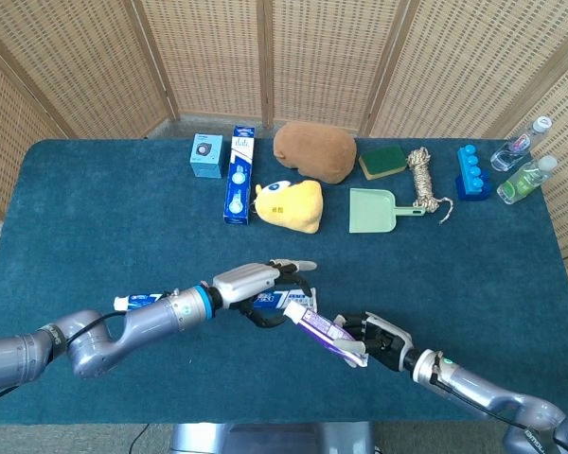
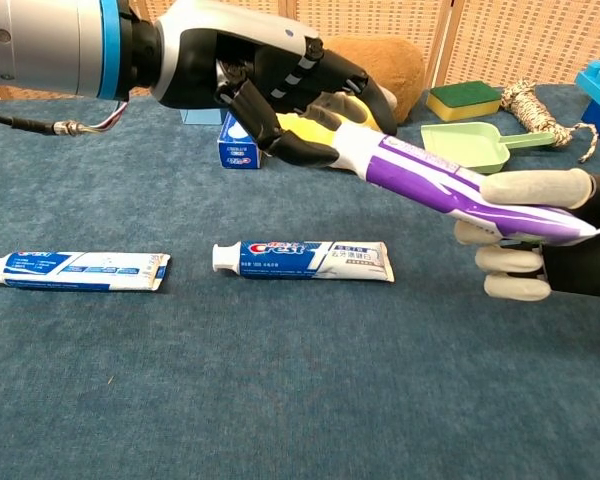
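Note:
A purple toothpaste tube (image 2: 450, 186) hangs slanted above the blue cloth between both hands. My left hand (image 2: 270, 85) holds its fingers open beside the tube's white cap end. My right hand (image 2: 540, 245) pinches the flat tail end between thumb and fingers. In the head view the left hand (image 1: 260, 284), the purple tube (image 1: 317, 329) and the right hand (image 1: 379, 342) sit near the table's front middle. A Crest toothpaste tube (image 2: 305, 260) lies flat on the cloth below them. Another blue-and-white tube (image 2: 75, 270) lies further left.
Along the far side stand a small blue box (image 1: 206, 155), a long blue box (image 1: 239, 174), a brown plush (image 1: 314, 151), a yellow plush (image 1: 290, 204), a green dustpan (image 1: 371, 210), a sponge (image 1: 382, 161), a rope bundle (image 1: 422, 176), a blue block (image 1: 471, 172) and two bottles (image 1: 523, 180).

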Robot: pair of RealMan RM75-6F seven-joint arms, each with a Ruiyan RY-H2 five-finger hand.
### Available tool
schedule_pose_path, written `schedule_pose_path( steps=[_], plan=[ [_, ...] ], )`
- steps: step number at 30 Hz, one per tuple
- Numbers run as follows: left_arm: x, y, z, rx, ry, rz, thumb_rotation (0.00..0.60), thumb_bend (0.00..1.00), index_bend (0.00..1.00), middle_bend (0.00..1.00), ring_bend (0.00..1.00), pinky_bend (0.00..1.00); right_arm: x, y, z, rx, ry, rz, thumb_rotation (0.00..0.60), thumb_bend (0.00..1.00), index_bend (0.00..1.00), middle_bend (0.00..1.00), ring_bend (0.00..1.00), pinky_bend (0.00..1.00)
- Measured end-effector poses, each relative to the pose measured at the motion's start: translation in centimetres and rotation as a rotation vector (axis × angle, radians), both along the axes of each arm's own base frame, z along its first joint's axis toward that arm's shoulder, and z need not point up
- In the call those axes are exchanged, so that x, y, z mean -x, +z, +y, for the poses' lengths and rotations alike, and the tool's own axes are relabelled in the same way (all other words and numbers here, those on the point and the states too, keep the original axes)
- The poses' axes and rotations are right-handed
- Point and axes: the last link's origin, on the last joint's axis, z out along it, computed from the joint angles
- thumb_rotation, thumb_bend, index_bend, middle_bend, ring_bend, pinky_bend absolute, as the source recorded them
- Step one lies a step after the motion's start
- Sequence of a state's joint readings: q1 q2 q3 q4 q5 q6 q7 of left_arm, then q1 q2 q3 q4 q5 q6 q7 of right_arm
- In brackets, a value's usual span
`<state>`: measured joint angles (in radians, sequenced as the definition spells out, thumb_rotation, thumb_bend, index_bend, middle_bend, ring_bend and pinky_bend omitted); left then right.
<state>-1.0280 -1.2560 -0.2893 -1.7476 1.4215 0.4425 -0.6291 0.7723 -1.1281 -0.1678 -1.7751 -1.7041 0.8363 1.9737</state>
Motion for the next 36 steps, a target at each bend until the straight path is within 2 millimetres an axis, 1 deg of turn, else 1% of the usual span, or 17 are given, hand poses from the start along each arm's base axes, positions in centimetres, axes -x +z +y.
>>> schedule_pose_path(
  steps=[14,25,36],
  plan=[
    [-0.19,-0.51,-0.01,0.004,-0.015,0.009,0.600,0.39,0.26,0.00,0.00,0.00,-0.03,0.18,0.08,-0.009,-0.003,-0.028,0.600,0.51,0.95,0.73,0.74,0.72],
    [-0.47,-0.64,-0.02,0.000,-0.018,0.000,0.600,0.44,0.28,0.01,0.00,0.00,0.16,0.29,0.24,-0.018,0.012,-0.031,0.600,0.52,0.95,0.73,0.74,0.72],
    [-0.47,-0.85,-0.19,-0.004,-0.017,-0.011,0.600,0.46,0.30,0.02,0.00,0.00,-0.13,0.26,0.37,-0.028,0.032,-0.034,0.600,0.51,0.95,0.73,0.74,0.73]
  ],
)
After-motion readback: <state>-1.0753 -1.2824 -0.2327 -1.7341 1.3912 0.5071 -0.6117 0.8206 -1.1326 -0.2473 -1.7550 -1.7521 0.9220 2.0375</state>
